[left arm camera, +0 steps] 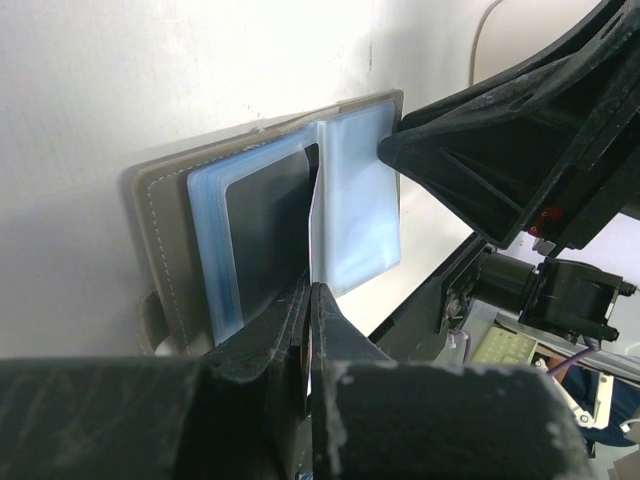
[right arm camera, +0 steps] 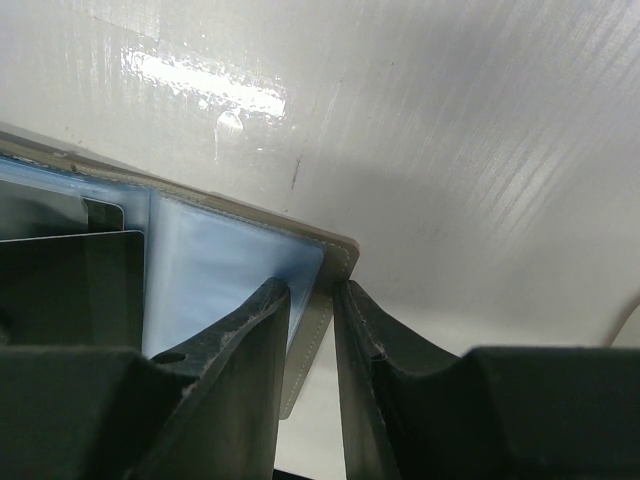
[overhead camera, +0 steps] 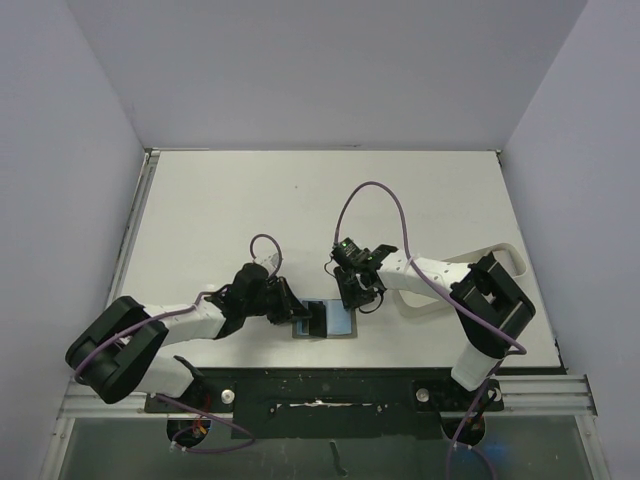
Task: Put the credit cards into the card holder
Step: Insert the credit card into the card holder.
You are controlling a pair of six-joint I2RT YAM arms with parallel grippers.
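Pinching edge of card holder, right hand

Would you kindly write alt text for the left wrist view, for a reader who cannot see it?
An open wallet lies on a white table, a dark card in its blue sleeves. The left pincer, shut, seems to pinch one upright sleeve; the right pincer grips the opposite edge.

Card holder flanked by left gripper, right gripper; room perhaps beyond.
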